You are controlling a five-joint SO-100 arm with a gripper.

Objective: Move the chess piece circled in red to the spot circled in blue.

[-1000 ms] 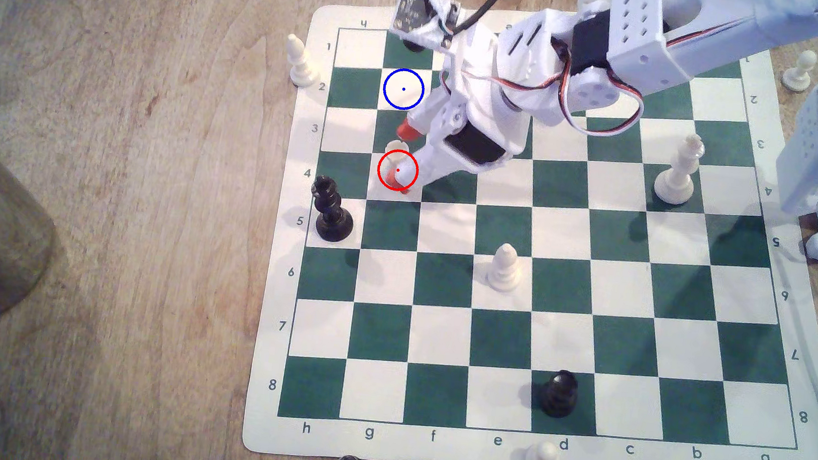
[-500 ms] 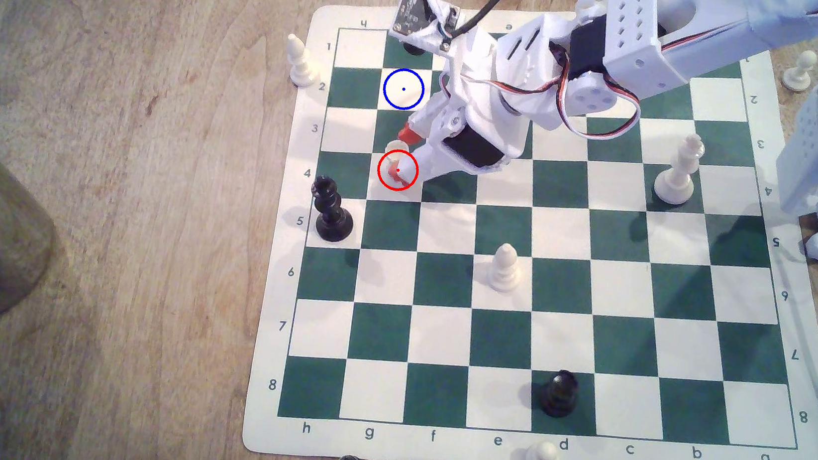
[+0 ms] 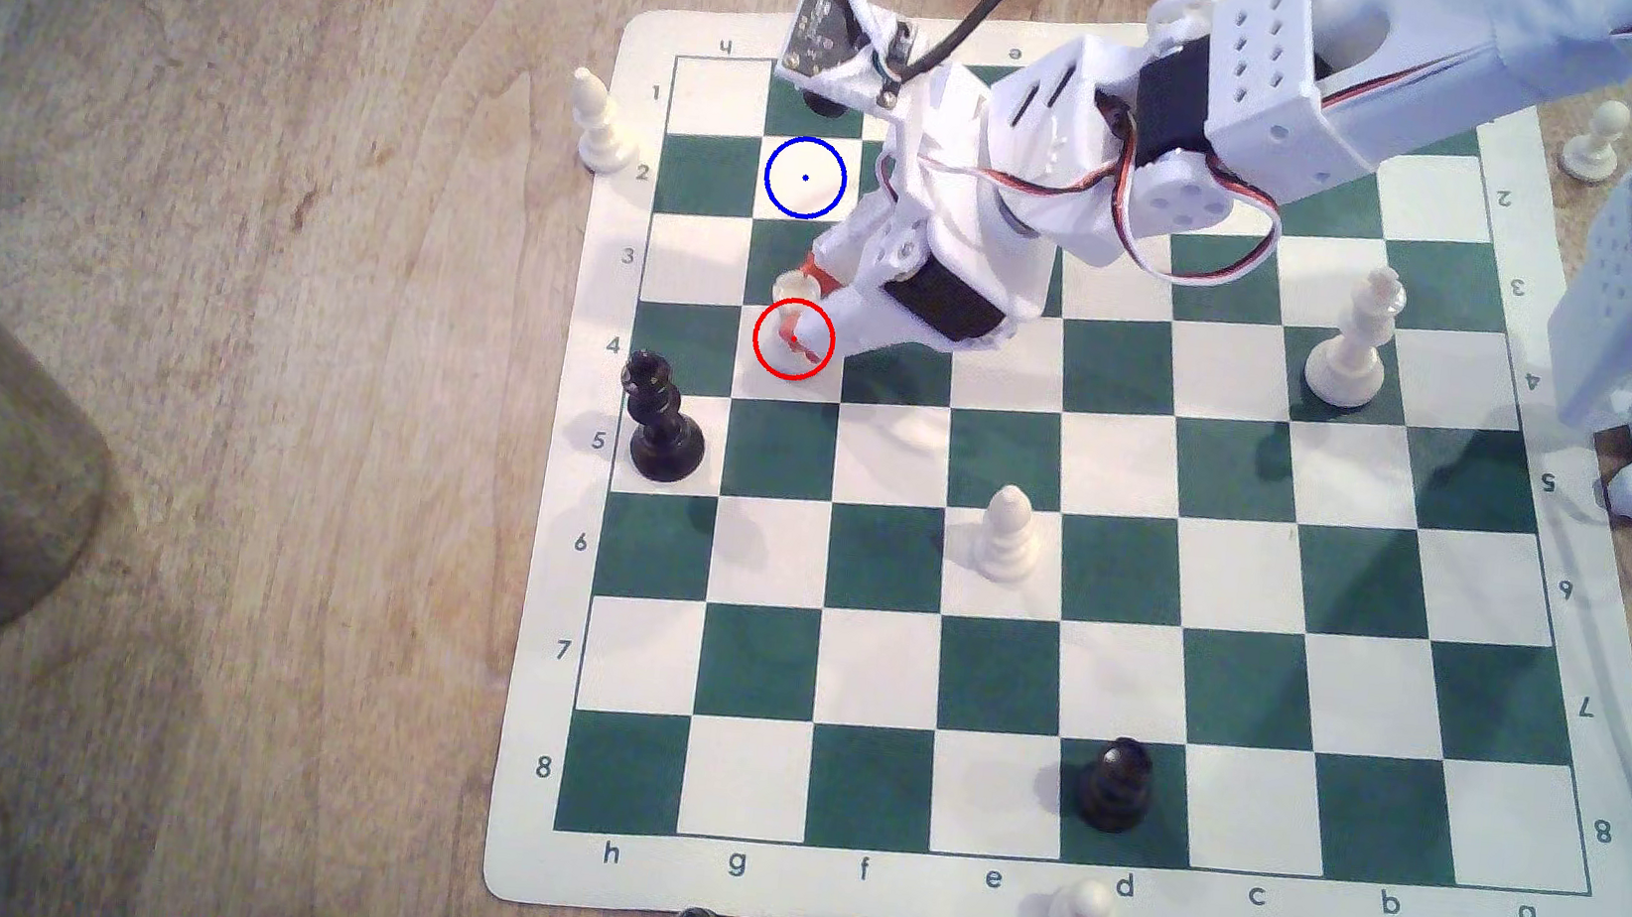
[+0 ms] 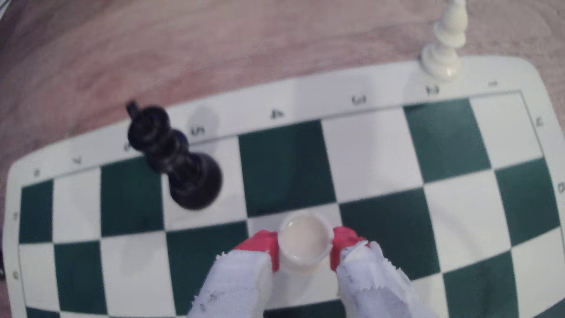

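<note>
Your claw (image 4: 305, 247) pinches the rook (image 4: 305, 243) between red fingertips (image 4: 263, 244), ready to carry it toward the blue-ringed square (image 3: 805, 177), far along the board's left side in the exterior view.

Cream-white rook (image 3: 791, 288) (image 4: 305, 241) stands upright on the red-ringed white square, two squares from the blue-ringed white square (image 3: 805, 178)

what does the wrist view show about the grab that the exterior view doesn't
Wrist view: the claw seen from above, one red fingertip on each side of the rook, both touching its rim, and the rook's round top.

Exterior view: the blue-ringed spot, two squares along the g file from the red-ringed square, and the arm's body covering much of the rook.

Both: the claw closed on the rook, the black king nearby, and the white bishop off the board's edge.
</note>
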